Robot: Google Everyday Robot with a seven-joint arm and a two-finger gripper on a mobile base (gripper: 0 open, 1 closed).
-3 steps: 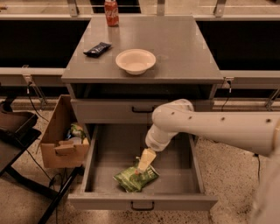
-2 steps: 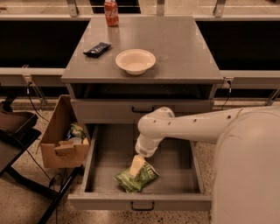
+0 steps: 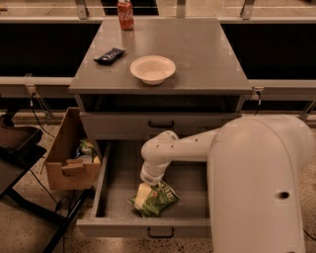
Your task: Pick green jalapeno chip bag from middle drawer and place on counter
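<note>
The green jalapeno chip bag [image 3: 157,199] lies crinkled on the floor of the open middle drawer [image 3: 118,183], near its front. My gripper [image 3: 142,195] hangs down from the white arm into the drawer and sits on the bag's left part. The counter [image 3: 202,54] is the flat grey top of the cabinet, above the closed drawer.
On the counter stand a white bowl [image 3: 152,68], a dark snack wrapper [image 3: 109,55] and a red soda can [image 3: 125,8]. A cardboard box [image 3: 70,153] with items sits left of the drawer. My white arm's large link [image 3: 256,183] fills the right foreground.
The arm has swung left and lower into the drawer, bringing the gripper down onto the bag. The arm's big link now fills more of the right side.
</note>
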